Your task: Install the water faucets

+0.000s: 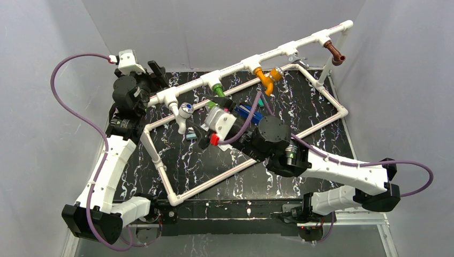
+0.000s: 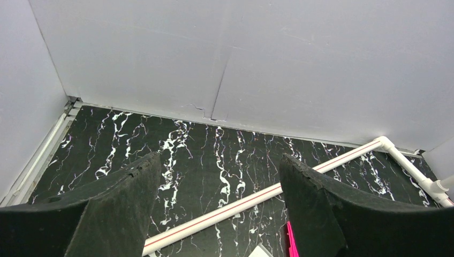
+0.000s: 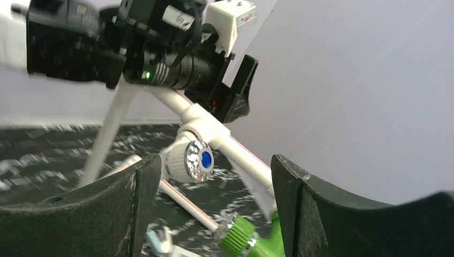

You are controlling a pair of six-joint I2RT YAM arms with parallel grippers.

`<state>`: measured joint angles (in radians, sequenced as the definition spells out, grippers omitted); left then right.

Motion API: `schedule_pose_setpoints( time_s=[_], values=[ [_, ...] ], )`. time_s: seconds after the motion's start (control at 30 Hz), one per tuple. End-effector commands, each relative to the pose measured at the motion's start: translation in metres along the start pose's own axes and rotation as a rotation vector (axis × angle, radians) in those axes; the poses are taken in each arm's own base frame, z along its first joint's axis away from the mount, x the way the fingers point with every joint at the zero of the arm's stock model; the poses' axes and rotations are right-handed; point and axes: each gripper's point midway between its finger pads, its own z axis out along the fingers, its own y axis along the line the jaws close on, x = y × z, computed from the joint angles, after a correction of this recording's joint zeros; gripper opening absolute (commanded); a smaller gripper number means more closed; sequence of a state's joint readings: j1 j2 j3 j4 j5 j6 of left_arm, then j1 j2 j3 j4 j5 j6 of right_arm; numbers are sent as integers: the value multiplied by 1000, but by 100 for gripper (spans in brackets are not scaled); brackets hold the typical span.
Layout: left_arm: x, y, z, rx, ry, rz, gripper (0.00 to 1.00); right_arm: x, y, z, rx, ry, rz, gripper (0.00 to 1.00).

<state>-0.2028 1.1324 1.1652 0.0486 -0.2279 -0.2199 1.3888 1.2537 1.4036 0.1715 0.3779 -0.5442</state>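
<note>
Five faucets hang from the top rail of the white pipe frame (image 1: pixel 235 68): a white one (image 1: pixel 182 112), a green one (image 1: pixel 218 88), an orange one (image 1: pixel 267 77), a silver one and a brown one (image 1: pixel 335 53). My right gripper (image 1: pixel 206 113) is open and empty, between the white and green faucets. In the right wrist view, the white faucet's chrome knob (image 3: pixel 195 159) sits just past the open right gripper (image 3: pixel 214 163) and the green faucet (image 3: pixel 246 238) is low by the right finger. My left gripper (image 1: pixel 158 72) is open and empty at the rail's left end, and it (image 2: pixel 219 166) looks onto a frame pipe (image 2: pixel 241 201).
The frame's base pipes (image 1: pixel 214 182) form a rectangle on the black marbled mat (image 1: pixel 182 160). A flat blue piece (image 1: pixel 247 112) lies under my right wrist and a small teal piece (image 1: pixel 191 136) lies near the white faucet. Grey walls close in the back and sides.
</note>
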Motion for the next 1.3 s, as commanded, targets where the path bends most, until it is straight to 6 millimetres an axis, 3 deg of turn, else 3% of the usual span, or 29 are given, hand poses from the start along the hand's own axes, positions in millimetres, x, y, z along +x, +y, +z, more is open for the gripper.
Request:
schedule_pose_setpoints(
  time_s=[0.0, 0.33, 0.5, 0.87, 1.27],
  values=[
    [176, 51, -23, -146, 567, 133, 79, -5, 2, -10, -108, -33, -412, 82],
    [177, 52, -23, -150, 570, 137, 79, 29, 8, -1, -129, 103, -1111, 83],
    [177, 53, -23, -152, 569, 138, 79, 27, 22, 6, -181, 100, -1192, 82],
    [177, 53, -24, -151, 570, 140, 79, 52, 45, 23, -312, 189, -1386, 81],
    [176, 53, -24, -150, 569, 139, 79, 67, 42, 40, -277, 277, -1493, 80]
  ],
)
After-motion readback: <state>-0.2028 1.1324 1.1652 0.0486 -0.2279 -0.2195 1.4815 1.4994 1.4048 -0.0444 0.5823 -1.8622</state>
